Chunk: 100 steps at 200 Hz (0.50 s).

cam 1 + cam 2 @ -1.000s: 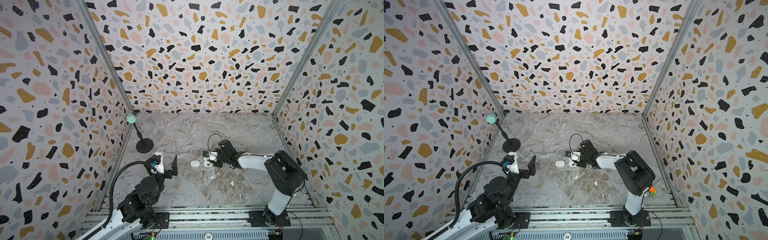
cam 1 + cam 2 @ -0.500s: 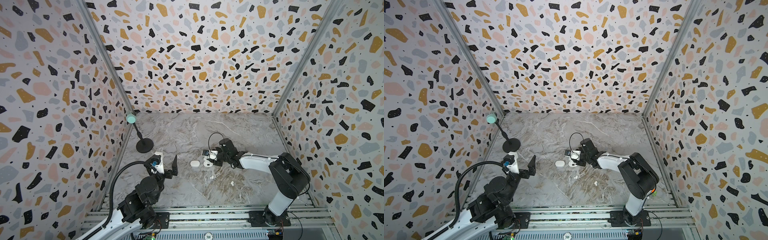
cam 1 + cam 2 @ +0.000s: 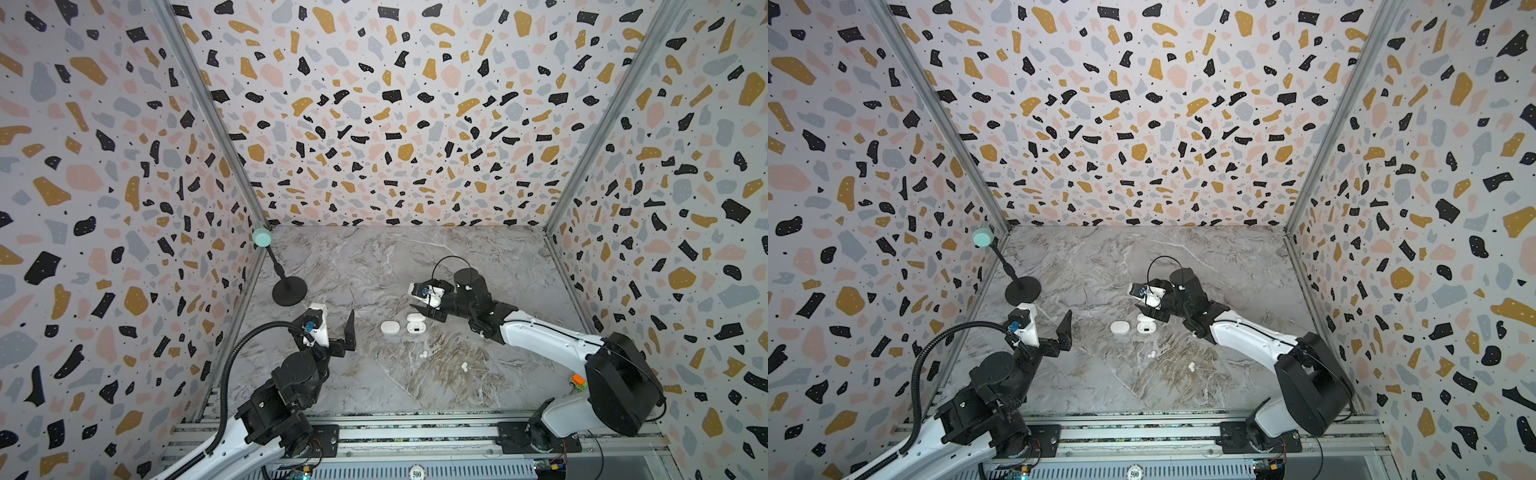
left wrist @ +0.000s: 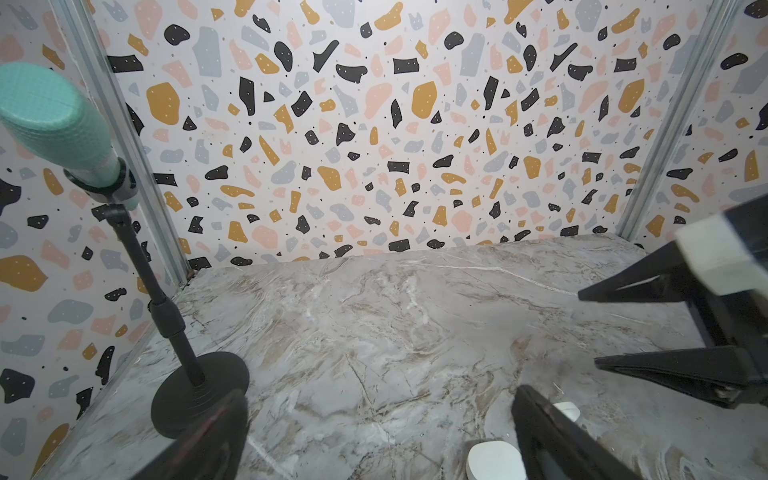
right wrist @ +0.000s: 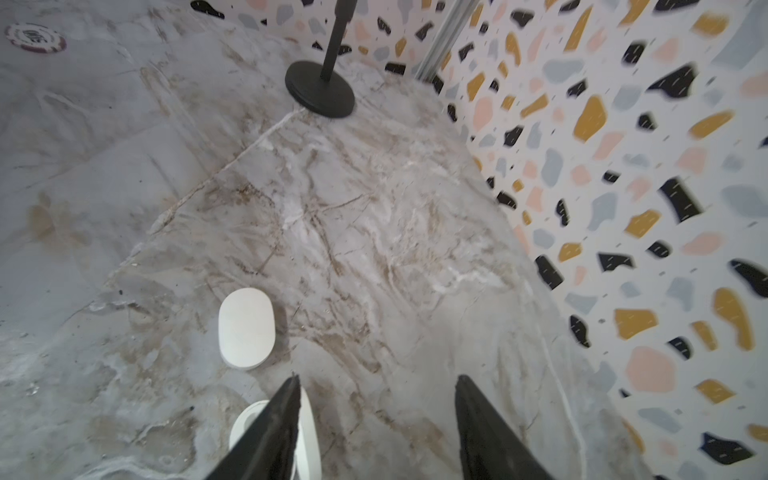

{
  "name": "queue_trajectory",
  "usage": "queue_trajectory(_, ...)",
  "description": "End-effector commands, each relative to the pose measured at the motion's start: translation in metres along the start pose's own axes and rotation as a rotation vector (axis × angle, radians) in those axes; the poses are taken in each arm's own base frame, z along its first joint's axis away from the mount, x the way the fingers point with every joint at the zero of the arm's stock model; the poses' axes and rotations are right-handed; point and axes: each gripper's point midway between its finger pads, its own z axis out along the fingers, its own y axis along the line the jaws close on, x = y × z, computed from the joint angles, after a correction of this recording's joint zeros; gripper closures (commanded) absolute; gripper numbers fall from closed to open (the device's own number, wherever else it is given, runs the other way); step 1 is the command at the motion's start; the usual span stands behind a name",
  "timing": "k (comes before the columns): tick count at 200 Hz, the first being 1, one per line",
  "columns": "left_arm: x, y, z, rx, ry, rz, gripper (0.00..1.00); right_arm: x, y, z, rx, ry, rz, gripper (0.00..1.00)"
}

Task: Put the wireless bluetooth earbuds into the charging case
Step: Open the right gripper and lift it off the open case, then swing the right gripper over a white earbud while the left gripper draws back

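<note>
I'm looking at a grey-veined marble tabletop boxed in by speckled terrazzo walls. Two white oval plastic cases lie side by side near the middle. The closed pebble-shaped case sits on the left. Just beside it on the right is the open charging case, its lid raised.

Two tiny white bean-shaped wireless earbuds lie loose on the marble, nearer the front rail. One earbud is in front of the open charging case, and the other is further right. They are apart from each other and from both cases. Whether any bud sits inside the open charging case I cannot make out from here; it is too small and partly covered.

The white-and-black right arm reaches in low toward the cases. The right jaws hang spread apart over the open charging case with nothing between them. In the right wrist view one black finger hides part of that case, and only bare marble shows in the gap.

The left arm sits off to the left, well apart from the cases. The left jaws are released wide and empty.

A mint-green foam-headed microphone on a black round-based stand stands near the back left corner.
</note>
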Motion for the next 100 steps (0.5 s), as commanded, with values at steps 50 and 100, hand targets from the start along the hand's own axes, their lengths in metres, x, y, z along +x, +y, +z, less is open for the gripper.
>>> queue_trajectory(50, -0.04, -0.017, -0.005, 0.116, -0.038, -0.176, 0.0, -0.074, -0.045, -0.088, 0.289, -0.249, 0.392, 0.01)
queue_trajectory(100, -0.048, -0.06, -0.003, 0.305, 0.093, -0.116, 0.0, -0.073, 0.004, -0.107, 0.015, -0.159, 0.78, 0.01)
